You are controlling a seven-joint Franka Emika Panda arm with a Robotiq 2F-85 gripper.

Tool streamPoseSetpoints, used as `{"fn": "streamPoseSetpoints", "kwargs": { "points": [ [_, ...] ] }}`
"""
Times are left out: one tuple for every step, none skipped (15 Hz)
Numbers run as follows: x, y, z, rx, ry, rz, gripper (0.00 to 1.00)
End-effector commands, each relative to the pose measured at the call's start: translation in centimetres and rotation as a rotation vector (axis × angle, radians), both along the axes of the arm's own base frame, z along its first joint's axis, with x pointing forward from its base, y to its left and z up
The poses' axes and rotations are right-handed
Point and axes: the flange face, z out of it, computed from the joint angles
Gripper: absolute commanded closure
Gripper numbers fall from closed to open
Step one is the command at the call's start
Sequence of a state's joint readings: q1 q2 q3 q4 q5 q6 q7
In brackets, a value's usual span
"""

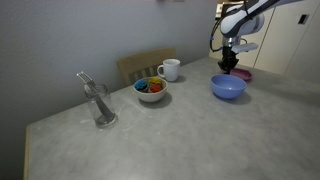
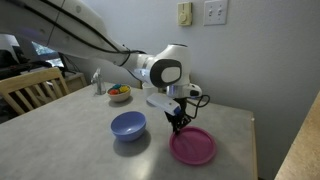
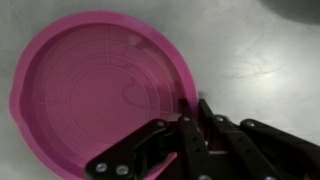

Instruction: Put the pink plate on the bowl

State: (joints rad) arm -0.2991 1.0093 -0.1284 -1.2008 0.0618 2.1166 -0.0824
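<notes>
The pink plate (image 3: 95, 90) lies flat on the grey table, seen in both exterior views (image 2: 192, 146) (image 1: 243, 74). The light-blue bowl (image 2: 128, 125) stands upright and empty right beside it (image 1: 228, 87). My gripper (image 3: 192, 112) is down at the plate's rim on the side facing the bowl, one finger inside the rim and one outside. The fingers look closed on the rim. It also shows in both exterior views (image 2: 177, 124) (image 1: 229, 66).
A white bowl with colourful contents (image 1: 151, 89) and a white mug (image 1: 170, 69) stand further along the table. A clear glass holding a utensil (image 1: 100, 105) is near the far end. A wooden chair (image 1: 140, 65) is at the table's edge.
</notes>
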Motion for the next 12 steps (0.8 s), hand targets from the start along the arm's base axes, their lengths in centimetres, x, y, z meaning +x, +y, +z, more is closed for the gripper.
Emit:
{"fn": "streamPoseSetpoints", "kwargs": {
  "points": [
    [-0.4, -0.6, 1.2, -0.101, 0.034, 0.001, 0.97],
    [-0.5, -0.7, 1.6, -0.128, 0.039, 0.001, 0.97],
    [-0.7, -0.7, 2.2, -0.153, 0.043, 0.005, 0.97],
    [-0.8, -0.8, 2.7, -0.176, 0.047, 0.008, 0.97],
    [-0.9, -0.8, 3.2, -0.197, 0.051, 0.012, 0.97],
    [-0.9, -0.7, 3.6, -0.214, 0.056, 0.019, 0.97],
    [-1.1, -0.6, 4.3, -0.229, 0.060, 0.022, 0.97],
    [-1.1, -0.5, 4.8, -0.240, 0.063, 0.027, 0.97],
    [-1.1, -0.5, 5.3, -0.250, 0.066, 0.033, 0.97],
    [-1.2, -0.4, 5.9, -0.260, 0.066, 0.040, 0.97],
    [-1.3, -0.1, 6.3, -0.268, 0.064, 0.049, 0.97],
    [-1.4, 0.0, 6.9, -0.276, 0.062, 0.053, 0.97]
  ]
}}
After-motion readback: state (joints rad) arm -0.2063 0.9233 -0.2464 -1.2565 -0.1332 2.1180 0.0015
